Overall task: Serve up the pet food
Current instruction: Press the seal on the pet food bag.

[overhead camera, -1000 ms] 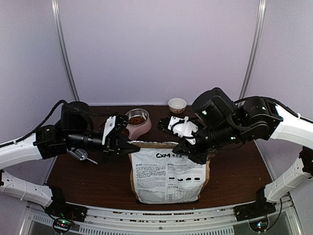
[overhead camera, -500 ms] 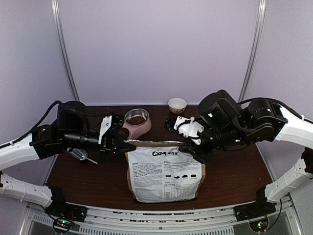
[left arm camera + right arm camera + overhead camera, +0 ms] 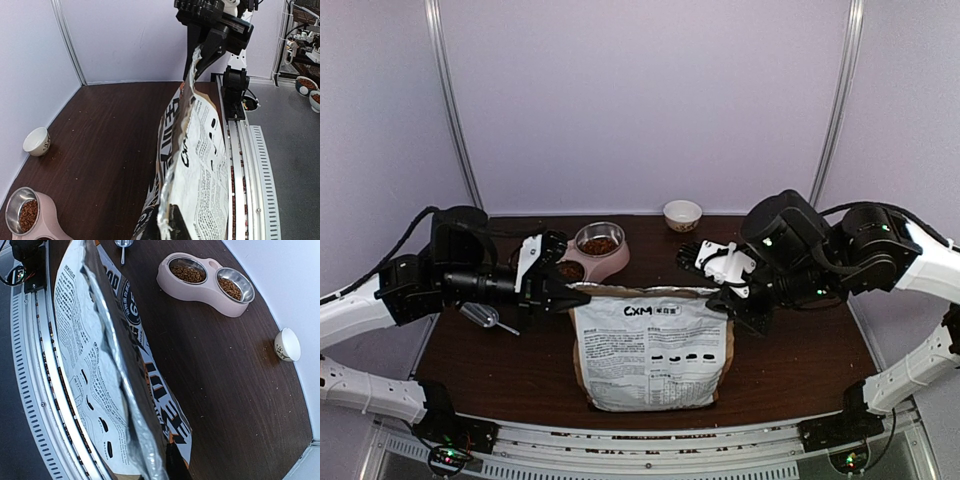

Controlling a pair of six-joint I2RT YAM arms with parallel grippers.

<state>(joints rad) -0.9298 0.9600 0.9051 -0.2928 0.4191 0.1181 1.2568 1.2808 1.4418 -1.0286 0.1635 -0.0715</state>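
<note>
left tool and right tool are clamping the bag by its corners; either slipping is risking a spill beside the feeder.

Scoop half under left arm, feeder with pet food cut by edge

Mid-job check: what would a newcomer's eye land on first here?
The big printed bag stands upright at the table's near centre. Its top is stretched between the left tool and the right tool, each clamped on a top corner. Behind it sits the pink feeder, with kibble in both bowls.
</note>
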